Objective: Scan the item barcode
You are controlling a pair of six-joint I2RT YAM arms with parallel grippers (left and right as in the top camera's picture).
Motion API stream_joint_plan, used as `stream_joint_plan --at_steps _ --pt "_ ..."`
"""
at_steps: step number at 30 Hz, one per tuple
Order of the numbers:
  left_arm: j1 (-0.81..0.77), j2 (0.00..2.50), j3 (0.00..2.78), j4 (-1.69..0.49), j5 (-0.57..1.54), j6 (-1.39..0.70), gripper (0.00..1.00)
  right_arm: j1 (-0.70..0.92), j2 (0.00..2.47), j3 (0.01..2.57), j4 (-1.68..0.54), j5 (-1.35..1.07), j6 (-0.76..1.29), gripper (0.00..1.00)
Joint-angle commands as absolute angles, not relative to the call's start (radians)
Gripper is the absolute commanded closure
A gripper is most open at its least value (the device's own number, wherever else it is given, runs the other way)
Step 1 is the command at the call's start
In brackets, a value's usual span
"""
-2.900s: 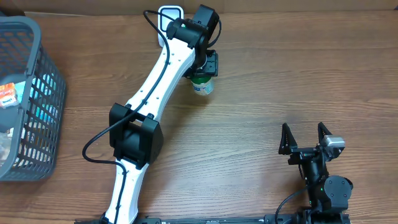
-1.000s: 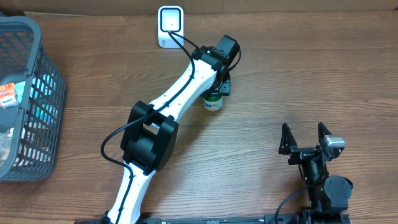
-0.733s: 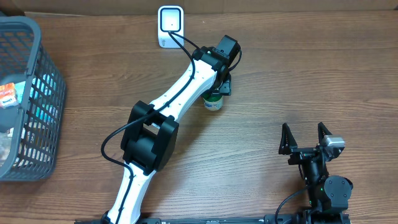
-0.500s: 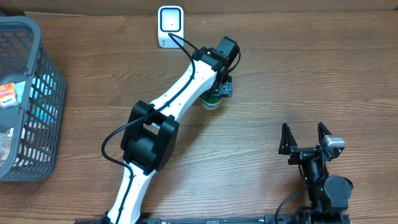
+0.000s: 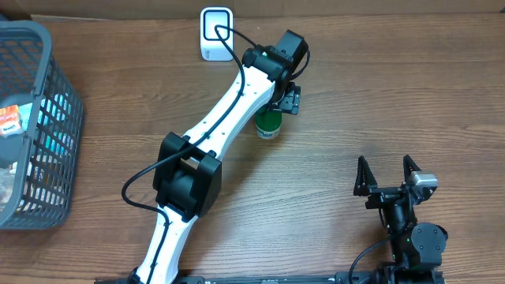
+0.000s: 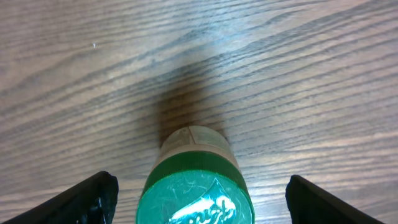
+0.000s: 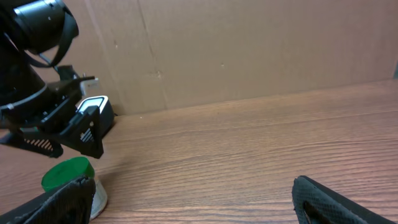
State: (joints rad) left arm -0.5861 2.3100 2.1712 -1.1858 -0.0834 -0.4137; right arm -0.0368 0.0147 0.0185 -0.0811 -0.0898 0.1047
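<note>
Green-lidded bottle (image 5: 268,126) upright on table (image 5: 379,95); left jaws apart just above it; right jaws apart.

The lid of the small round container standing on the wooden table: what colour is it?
Green; the round lid shows best in the left wrist view.

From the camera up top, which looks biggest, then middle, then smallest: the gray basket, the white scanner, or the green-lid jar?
1. gray basket, by far.
2. white scanner.
3. green-lid jar, though it is partly covered, so the last two are close.
</note>
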Motion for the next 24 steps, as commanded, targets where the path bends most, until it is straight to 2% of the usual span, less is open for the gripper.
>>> stream_joint_plan --at_steps 1,11,16,24 --pt "-0.572 2.273 2.202 -1.193 -0.084 -0.278 0.1 -0.033 0.004 0.008 -0.076 -0.091 0.103 0.0" --pt "-0.569 2.282 2.168 -1.193 -0.006 0.159 0.09 -0.033 0.004 0.008 -0.076 -0.091 0.103 0.0" --pt "-0.569 2.285 2.152 -1.209 0.001 0.229 0.08 -0.033 0.004 0.008 -0.076 -0.091 0.103 0.0" --pt "-0.568 2.286 2.103 -1.199 0.006 0.232 0.08 -0.033 0.004 0.008 -0.076 -0.091 0.103 0.0"
